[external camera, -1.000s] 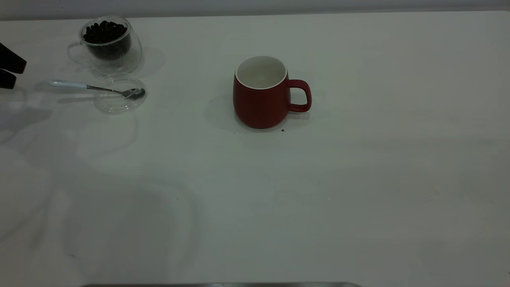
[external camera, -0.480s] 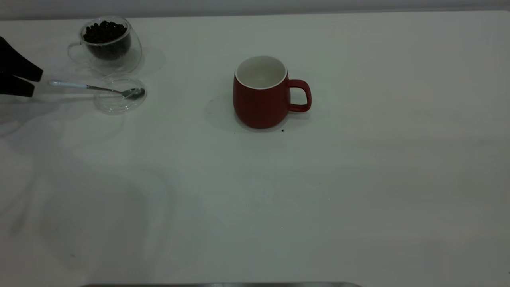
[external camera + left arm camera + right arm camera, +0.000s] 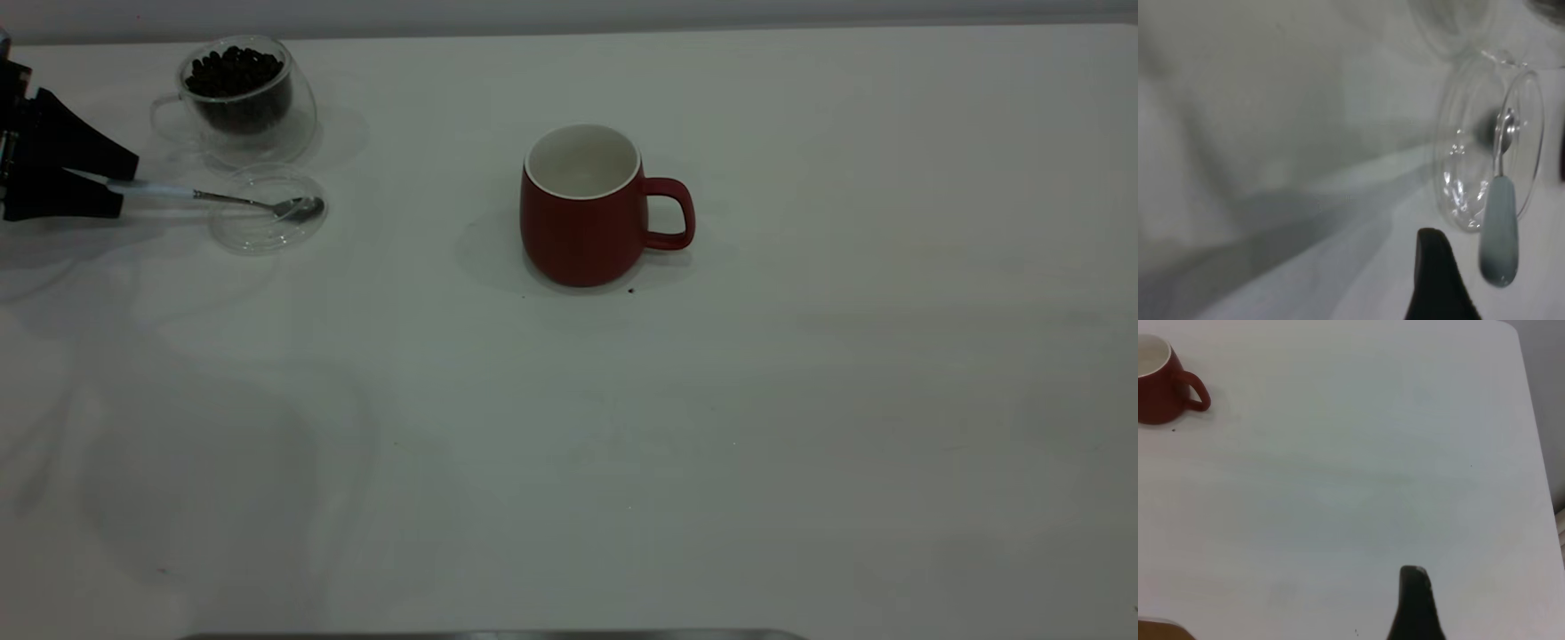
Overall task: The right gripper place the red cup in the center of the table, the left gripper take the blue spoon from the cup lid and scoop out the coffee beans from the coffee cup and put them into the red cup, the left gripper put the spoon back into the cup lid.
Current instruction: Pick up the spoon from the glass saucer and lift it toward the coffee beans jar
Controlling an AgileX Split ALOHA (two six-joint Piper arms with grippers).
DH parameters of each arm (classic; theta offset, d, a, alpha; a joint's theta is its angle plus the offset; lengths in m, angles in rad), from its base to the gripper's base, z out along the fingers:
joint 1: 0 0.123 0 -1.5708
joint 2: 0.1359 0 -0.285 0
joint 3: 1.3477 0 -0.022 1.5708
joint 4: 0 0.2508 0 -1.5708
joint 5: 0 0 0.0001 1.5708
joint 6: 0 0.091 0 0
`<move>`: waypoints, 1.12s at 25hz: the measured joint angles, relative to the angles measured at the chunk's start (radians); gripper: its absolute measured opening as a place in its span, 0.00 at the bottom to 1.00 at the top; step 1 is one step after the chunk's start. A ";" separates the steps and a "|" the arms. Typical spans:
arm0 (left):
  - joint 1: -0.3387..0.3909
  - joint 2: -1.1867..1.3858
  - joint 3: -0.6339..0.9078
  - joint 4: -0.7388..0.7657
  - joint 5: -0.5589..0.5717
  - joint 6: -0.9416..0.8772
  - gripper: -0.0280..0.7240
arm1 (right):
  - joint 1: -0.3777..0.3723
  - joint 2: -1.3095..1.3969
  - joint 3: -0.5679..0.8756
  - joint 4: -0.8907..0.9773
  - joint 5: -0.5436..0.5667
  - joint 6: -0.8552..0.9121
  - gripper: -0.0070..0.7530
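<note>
no readable text, label, brand, number or sign shows in any view. the red cup has a plain unmarked wall, and the counter around it is bare of print.

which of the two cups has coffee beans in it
The clear glass coffee cup at the table's far left, just behind the cup lid, holds the dark coffee beans. The red cup in the middle shows only a bare white inside.
</note>
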 joint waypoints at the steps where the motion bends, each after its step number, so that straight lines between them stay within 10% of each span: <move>1: 0.000 0.002 0.000 -0.009 0.000 -0.001 0.72 | 0.000 0.000 0.000 0.000 0.000 0.000 0.79; 28: -0.070 0.002 -0.005 -0.052 0.002 -0.001 0.72 | 0.000 0.000 0.000 0.000 0.000 -0.001 0.79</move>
